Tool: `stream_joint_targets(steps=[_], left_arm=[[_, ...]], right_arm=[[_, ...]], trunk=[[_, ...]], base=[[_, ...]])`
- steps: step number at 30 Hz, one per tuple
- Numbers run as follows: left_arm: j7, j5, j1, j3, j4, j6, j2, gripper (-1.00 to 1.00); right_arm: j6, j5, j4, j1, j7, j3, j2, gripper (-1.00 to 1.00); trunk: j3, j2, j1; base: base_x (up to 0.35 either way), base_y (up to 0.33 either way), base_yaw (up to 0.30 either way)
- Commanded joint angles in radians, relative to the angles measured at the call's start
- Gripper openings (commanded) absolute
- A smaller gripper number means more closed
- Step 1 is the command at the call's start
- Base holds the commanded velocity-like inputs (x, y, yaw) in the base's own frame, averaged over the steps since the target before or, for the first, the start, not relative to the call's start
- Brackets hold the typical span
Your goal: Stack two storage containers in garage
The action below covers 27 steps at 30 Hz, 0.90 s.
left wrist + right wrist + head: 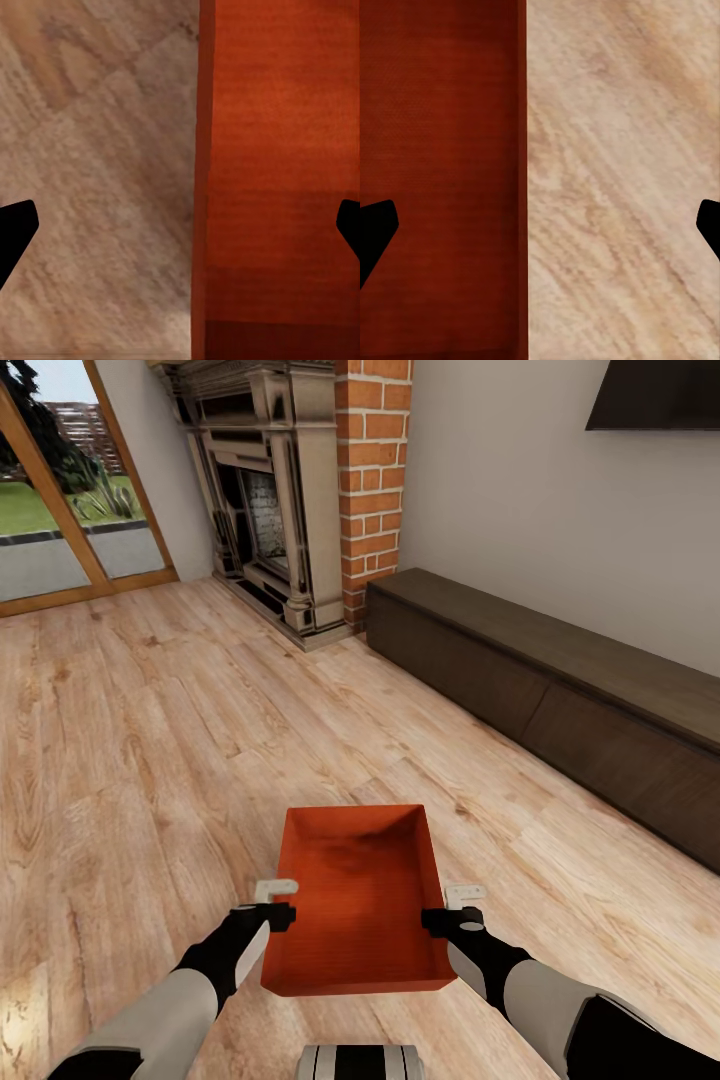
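Observation:
One orange-red storage container [355, 890] without a lid lies on the light plank floor [150, 760] of the living room, just in front of me. My left gripper [275, 905] is open over the bin's left wall, one finger on each side. My right gripper [461, 908] is open over the right wall in the same way. In the left wrist view the gripper [184, 225] straddles the thin wall, with the container [277, 187] on one side and planks on the other. The right wrist view mirrors this: the gripper [540, 225] spans the edge of the container [442, 165].
A long dark low cabinet [560, 680] runs along the right wall under a black TV [655, 395]. A fireplace [270, 500] with a red-brick column [372, 480] stands ahead. Wood-framed glass doors [60, 510] are at the far left. Plank floor stretches to the left and ahead.

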<state>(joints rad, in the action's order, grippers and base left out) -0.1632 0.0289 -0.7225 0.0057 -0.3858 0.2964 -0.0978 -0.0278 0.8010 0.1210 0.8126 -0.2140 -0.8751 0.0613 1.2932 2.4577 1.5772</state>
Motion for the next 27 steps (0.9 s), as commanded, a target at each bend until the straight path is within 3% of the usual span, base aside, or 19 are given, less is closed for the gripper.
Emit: stream_joint_targets(steps=[1,24,25,26,27], left_arm=[[-0.004,0.003,0.000,0.000,-0.001,0.006,0.000,1.00],[-0.009,-0.001,0.000,-0.001,0.016,0.007,0.000,1.00],[-0.009,-0.001,0.000,-0.001,0.016,0.007,0.000,1.00],[-0.009,-0.001,0.000,-0.001,0.016,0.008,0.000,-1.00],[-0.009,0.000,0.000,0.000,0.017,0.009,0.000,-1.00]], right_arm=[[-0.003,0.010,0.000,0.000,-0.004,-0.008,0.000,1.00],[-0.004,0.010,0.000,0.000,-0.004,-0.008,-0.001,1.00],[-0.004,0.010,0.000,0.000,-0.004,-0.008,-0.001,-1.00],[-0.004,0.010,0.000,0.000,-0.004,-0.008,0.000,-1.00],[-0.004,0.010,-0.002,0.000,-0.004,-0.008,0.000,-1.00]], trunk=[[0.001,0.000,0.000],[0.001,0.000,0.000],[0.001,0.000,0.000],[0.001,0.000,0.000],[0.001,0.000,0.000]], base=[[0.000,0.000,0.000],[0.000,0.000,0.000],[0.000,0.000,0.000],[0.000,0.000,0.000],[0.000,0.000,0.000]])
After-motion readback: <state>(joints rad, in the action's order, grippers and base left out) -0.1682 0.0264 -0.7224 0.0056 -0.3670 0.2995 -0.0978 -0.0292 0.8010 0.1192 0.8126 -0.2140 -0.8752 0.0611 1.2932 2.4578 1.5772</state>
